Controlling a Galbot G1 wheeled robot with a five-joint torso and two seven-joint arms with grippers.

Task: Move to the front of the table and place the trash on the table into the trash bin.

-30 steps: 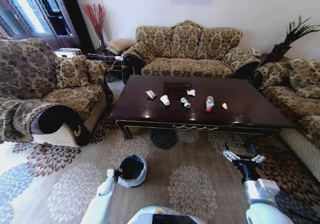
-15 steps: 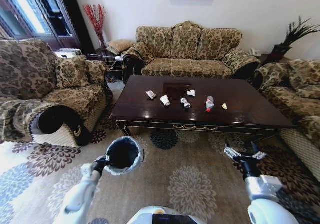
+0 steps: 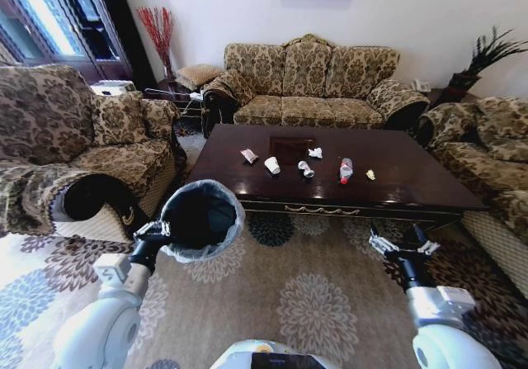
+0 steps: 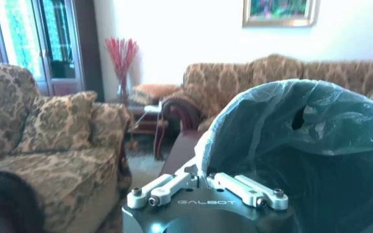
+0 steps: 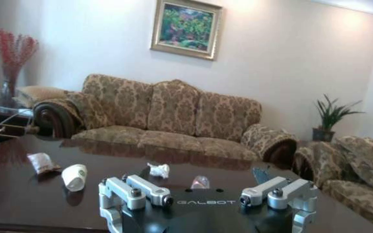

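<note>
The trash bin [image 3: 200,218], black inside with a pale liner, hangs tilted in the air off the table's front left corner. My left gripper [image 3: 158,235] is shut on its rim; in the left wrist view the liner [image 4: 303,131] bulges just beyond that gripper [image 4: 205,177]. On the dark table [image 3: 412,179] lies the trash: a wrapper [image 3: 249,155], a white paper cup [image 3: 272,165], crumpled papers [image 3: 315,152] [image 3: 306,168], a bottle [image 3: 346,170] and a yellow scrap [image 3: 370,174]. My right gripper [image 3: 402,243] stands open before the table's front right. The right wrist view looks past that gripper [image 5: 206,201] at the cup [image 5: 75,176].
Patterned sofas ring the table: an armchair [image 3: 74,154] at the left, a long sofa [image 3: 309,84] behind, another [image 3: 487,154] at the right. Floral carpet [image 3: 313,303] lies open between me and the table's front edge.
My left arm has lifted the trash bin off the carpet and carried it up and forward toward the table. The right gripper has barely moved.
</note>
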